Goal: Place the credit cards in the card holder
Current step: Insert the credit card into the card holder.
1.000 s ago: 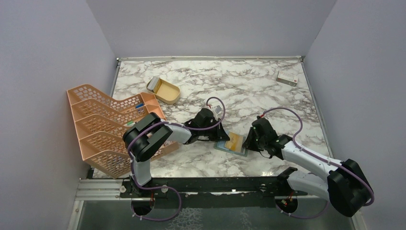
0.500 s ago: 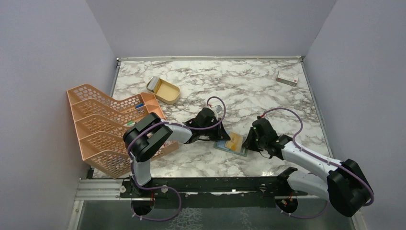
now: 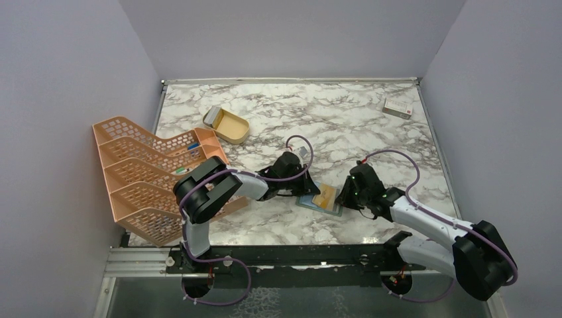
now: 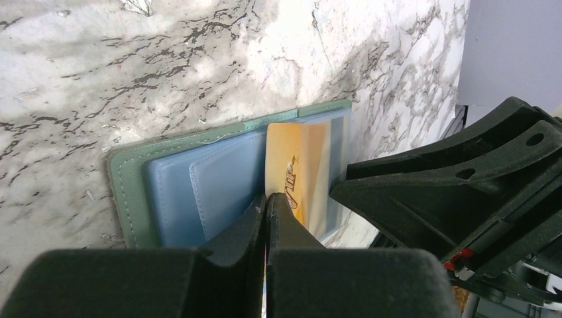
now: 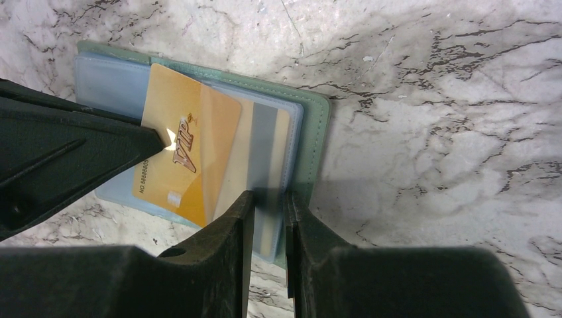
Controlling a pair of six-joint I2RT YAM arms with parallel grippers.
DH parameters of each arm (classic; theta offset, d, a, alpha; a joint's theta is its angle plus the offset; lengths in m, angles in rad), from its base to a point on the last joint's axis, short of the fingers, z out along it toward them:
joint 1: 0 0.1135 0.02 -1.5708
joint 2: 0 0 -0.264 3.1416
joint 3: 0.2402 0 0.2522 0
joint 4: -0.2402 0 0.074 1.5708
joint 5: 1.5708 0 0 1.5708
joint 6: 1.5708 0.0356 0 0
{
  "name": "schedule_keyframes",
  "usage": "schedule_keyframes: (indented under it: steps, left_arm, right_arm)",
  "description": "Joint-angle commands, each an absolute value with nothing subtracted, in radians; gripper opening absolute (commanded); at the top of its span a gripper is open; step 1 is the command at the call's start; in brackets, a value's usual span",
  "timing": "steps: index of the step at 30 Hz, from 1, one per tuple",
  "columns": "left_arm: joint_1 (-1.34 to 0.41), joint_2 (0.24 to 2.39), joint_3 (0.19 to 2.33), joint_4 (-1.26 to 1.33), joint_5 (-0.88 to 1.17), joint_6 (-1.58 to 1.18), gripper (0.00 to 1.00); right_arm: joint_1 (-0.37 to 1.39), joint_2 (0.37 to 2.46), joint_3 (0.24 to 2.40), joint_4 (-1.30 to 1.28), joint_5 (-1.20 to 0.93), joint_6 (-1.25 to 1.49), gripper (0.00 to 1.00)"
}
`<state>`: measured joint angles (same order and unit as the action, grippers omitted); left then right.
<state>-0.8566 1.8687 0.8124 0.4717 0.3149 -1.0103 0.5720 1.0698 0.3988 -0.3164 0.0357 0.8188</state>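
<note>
The card holder [image 3: 331, 209] lies open and flat on the marble between my two grippers, green rim and pale blue pockets up [image 4: 199, 179] [image 5: 311, 132]. My left gripper [image 3: 310, 193] [image 4: 266, 202] is shut on the edge of an orange credit card [image 3: 325, 195] [image 4: 298, 165] [image 5: 179, 159]. The card's far part lies under the clear pocket of the holder's right half. Another tan card [image 5: 265, 132] shows inside that pocket. My right gripper [image 3: 342, 197] [image 5: 268, 199] has its jaws almost together, tips resting on the holder's right edge.
An orange mesh rack [image 3: 142, 172] stands at the left edge beside the left arm. An open gold tin [image 3: 226, 125] sits behind it. A white box with a red mark [image 3: 397, 107] lies in the far right corner.
My left gripper has edged a little to the right with the card. The right gripper and the card holder have stayed in place.
</note>
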Motion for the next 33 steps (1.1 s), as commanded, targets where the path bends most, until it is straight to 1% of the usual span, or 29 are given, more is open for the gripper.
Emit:
schedule_keyframes:
  steps: [1, 9, 23, 27, 33]
  left_arm:
    - [-0.892, 1.878, 0.826, 0.492, 0.295, -0.900, 0.00]
    - [-0.881, 1.820, 0.860, 0.362, 0.284, -0.744, 0.00]
    - [-0.868, 1.822, 0.918, 0.242, 0.285, -0.641, 0.00]
    - [-0.854, 1.814, 0.913, 0.232, 0.288, -0.670, 0.00]
    - [-0.840, 1.799, 0.849, 0.301, 0.294, -0.783, 0.00]
  right_arm:
    - [0.586, 1.097, 0.363, -0.282, -0.060, 0.853, 0.21]
    - [0.586, 1.093, 0.359, -0.299, -0.031, 0.848, 0.21]
    - [0.586, 1.094, 0.356, -0.304, -0.025, 0.843, 0.19]
    - [0.586, 1.098, 0.353, -0.298, -0.025, 0.844, 0.18]
    - [0.586, 1.113, 0.353, -0.290, -0.025, 0.842, 0.17]
